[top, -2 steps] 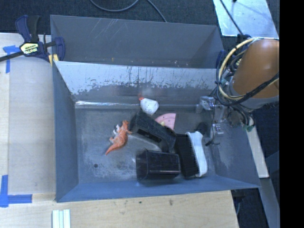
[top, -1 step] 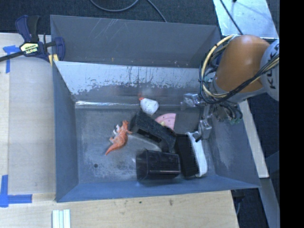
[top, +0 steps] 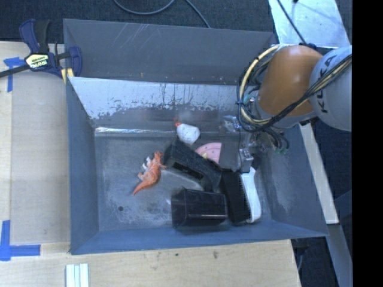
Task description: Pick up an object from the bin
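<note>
The black-bristled brush with a white back (top: 240, 197) lies along the right of the bin (top: 82, 178) floor, near the front wall. My gripper (top: 245, 155) hangs just over its far end, and I cannot tell whether it is spread or pressed together. I judge the brush the likeliest pick because it sits at the cluster's edge, with a black boxy container (top: 198, 208) touching its left and a pink rounded piece (top: 209, 151) just beyond, while the orange toy dinosaur (top: 151, 172) lies at the cluster's left edge.

Legible 'KUKA' lettering on my arm.
</note>
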You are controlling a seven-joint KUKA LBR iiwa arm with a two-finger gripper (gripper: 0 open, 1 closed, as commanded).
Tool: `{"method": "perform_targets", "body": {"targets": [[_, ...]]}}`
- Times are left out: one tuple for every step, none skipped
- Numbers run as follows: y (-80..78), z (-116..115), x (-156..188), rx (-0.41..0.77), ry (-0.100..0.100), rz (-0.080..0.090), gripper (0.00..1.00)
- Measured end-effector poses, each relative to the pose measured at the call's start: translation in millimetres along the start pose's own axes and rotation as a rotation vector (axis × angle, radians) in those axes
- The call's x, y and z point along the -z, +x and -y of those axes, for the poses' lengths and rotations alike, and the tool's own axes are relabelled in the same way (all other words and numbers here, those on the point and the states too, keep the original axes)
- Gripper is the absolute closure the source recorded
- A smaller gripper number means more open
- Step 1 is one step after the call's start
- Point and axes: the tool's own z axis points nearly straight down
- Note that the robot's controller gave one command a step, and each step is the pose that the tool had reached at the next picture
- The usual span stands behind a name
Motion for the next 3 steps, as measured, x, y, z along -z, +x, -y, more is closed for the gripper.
{"method": "perform_targets", "body": {"targets": [[-2.4, -11.1, -9.8, -0.016, -0.003, -0.005, 0.00], [-3.1, -40.5, -3.2, -0.024, 0.004, 0.001, 0.00], [-12.9, -150.8, -28.3, -0.155, -0.003, -0.001, 1.00]]}}
